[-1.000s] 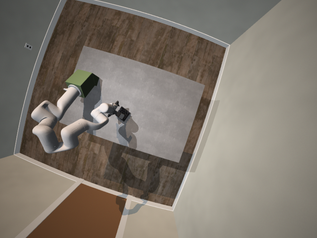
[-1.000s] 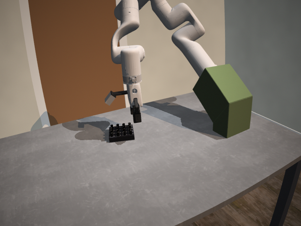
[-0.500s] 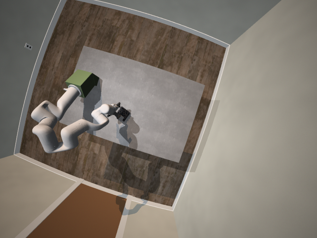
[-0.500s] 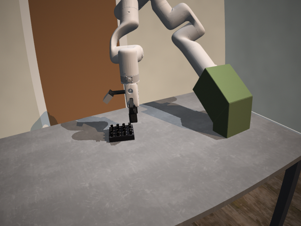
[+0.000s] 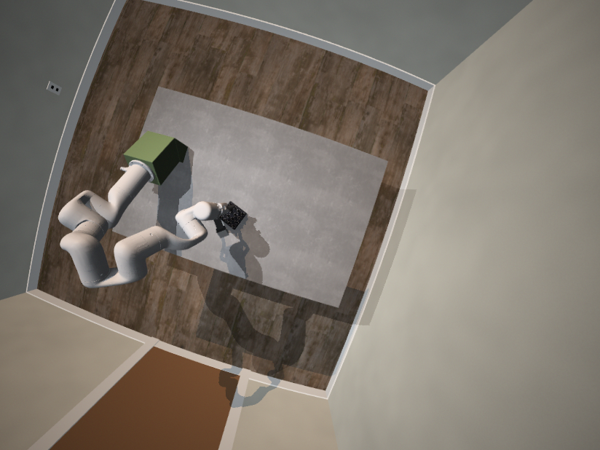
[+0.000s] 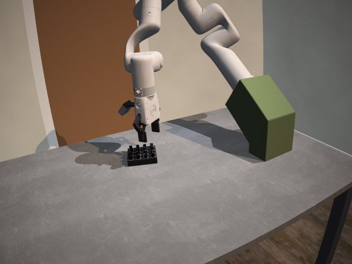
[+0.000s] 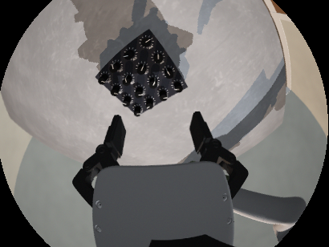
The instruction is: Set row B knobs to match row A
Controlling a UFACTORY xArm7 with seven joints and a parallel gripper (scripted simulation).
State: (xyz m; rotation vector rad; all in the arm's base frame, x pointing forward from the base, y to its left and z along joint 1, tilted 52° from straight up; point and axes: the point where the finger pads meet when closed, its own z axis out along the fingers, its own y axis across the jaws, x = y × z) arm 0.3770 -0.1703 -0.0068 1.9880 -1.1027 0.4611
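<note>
jaws (image 6: 147, 131) wide, empty, above box (image 6: 142, 155) | knobs crowded: may bump neighbour | marks too small to read: wrong setting

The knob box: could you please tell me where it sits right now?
In the exterior view the knob box stands on the grey table, below the open gripper and left of the green base block.

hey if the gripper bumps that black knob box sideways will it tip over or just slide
The knob box looks low and wide, so it would more likely slide than tip. It seems only about as wide as the open gripper, so probably light and easy to shift. The table looks smooth, giving little grip.
</note>
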